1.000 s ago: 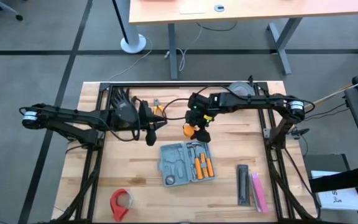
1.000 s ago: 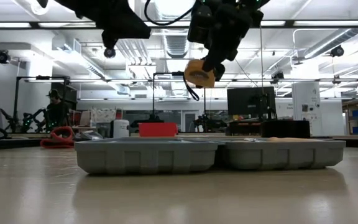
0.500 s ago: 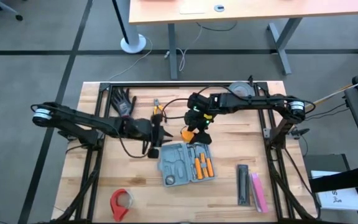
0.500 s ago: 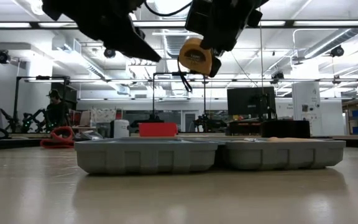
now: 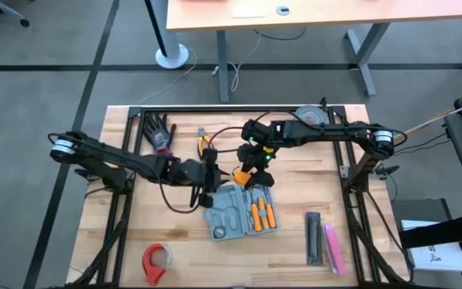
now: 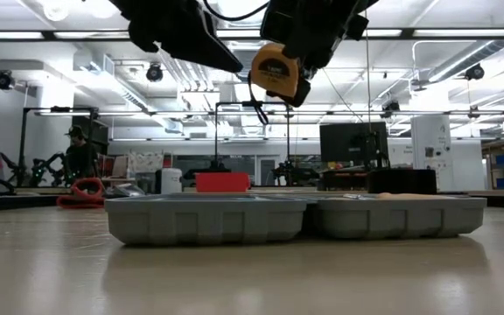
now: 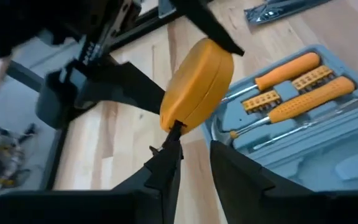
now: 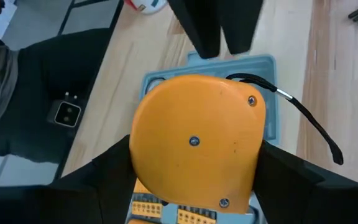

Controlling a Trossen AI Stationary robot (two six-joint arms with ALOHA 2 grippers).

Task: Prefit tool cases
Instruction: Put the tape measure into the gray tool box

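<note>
— While the right gripper (image 8: 194, 186) holds that orange tape measure (image 8: 197, 146) up in the air, fingers spread wide around its round body, what worries you?

— The handover. The left gripper (image 7: 194, 165) has its fingers only narrowly parted, tips right at the tape measure's edge, and I'd judge they have no real hold on it. If the right fingers let go first, the tape measure falls.

— Onto what?

— Onto the tool case (image 5: 241, 210). It lies open and flat on the wooden surface (image 5: 311, 183), just below and beside both grippers, with an orange-handled screwdriver and hammer already seated in its grey tray. A drop could knock those out of their slots or shove the case.

— And if the left one does catch it?

— A pinch on a curved rim is poor. The body could twist or squirt out between the fingers. There's also a black cord (image 8: 303, 118) trailing from it, which might snag on a finger.

— The two arms themselves?

— Very close together above the case; a small misjudged move would bump them.
</note>
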